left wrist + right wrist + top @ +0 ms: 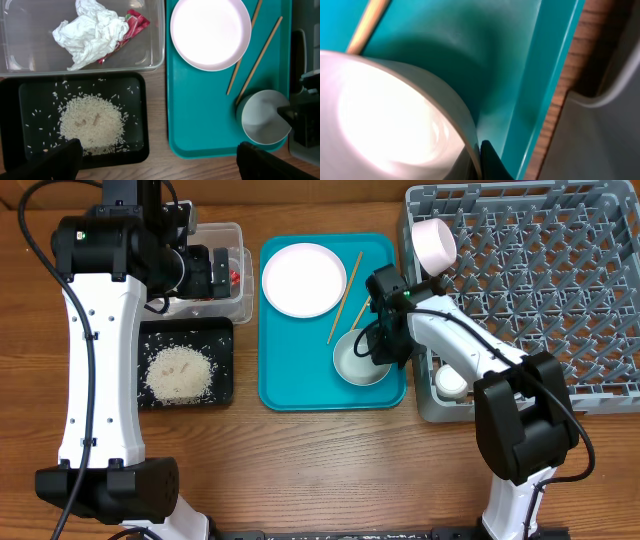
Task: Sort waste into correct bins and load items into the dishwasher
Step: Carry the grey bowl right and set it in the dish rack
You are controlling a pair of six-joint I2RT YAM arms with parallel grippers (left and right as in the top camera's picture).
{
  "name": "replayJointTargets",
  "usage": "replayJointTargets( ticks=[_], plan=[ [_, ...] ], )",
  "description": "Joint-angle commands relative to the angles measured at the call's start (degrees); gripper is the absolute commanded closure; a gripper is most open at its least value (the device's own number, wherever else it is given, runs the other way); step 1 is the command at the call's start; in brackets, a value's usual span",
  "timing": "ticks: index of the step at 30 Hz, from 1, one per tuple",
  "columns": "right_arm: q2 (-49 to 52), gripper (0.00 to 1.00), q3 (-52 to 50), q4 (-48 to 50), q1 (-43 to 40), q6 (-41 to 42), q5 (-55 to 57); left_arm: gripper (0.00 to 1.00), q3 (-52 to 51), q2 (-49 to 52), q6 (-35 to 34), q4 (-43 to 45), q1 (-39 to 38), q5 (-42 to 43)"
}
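Observation:
A white bowl (355, 365) (262, 117) (385, 115) sits at the front right of the teal tray (290, 370). My right gripper (378, 345) (480, 155) is shut on its right rim. A white plate (304, 279) (210, 32) and two wooden chopsticks (345, 295) (260, 55) also lie on that tray. My left gripper (215, 272) (160, 170) is open and empty, above the bins. The clear tub (225, 232) (30, 50) holds the crumpled napkin (90, 32) and red wrapper (134, 22). The black tray (222, 340) (135, 85) holds a rice pile (180, 373) (90, 122).
The grey dish rack (540, 280) fills the right side. A second white bowl (435, 242) stands on edge at its far-left corner, and a small white cup (450, 383) sits in its front-left compartment. Bare wood shows in front of the trays.

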Motion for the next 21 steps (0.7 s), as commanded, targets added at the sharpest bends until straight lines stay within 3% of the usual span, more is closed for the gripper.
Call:
replayJointTargets(
  ticks=[1,6,10,14,16,21],
  plan=[
    [-1.22,0.96,5.31,-3.56,0.22,0.7,1.57,0.0,1.11,-1.18,-0.59,0.22,0.15,-0.37],
    [-6.45,0.96,15.93,-11.37,0.22,2.08,3.15,0.0,1.11,-1.18,-0.59,0.22,0.15,-0.37],
    [-11.43,0.96,24.81,-15.45,-0.63,7.96,14.03,0.0,1.11,-1.18,-0.59,0.22,0.15,-0.37],
    [-16.26,0.96,28.48,-15.37,-1.7,8.96,30.32,0.0,1.11,-1.18,-0.59,0.22,0.15,-0.37],
    [-17.77,0.96,28.46,-15.43,-2.01,13.29,40.5,0.0,1.11,-1.18,-0.59,0.22,0.15,-0.37],
    [-17.09,0.96,26.53,-13.57,-2.12,15.96,59.65,0.0,1.11,-1.18,-0.59,0.22,0.15,-0.37]
  ],
)
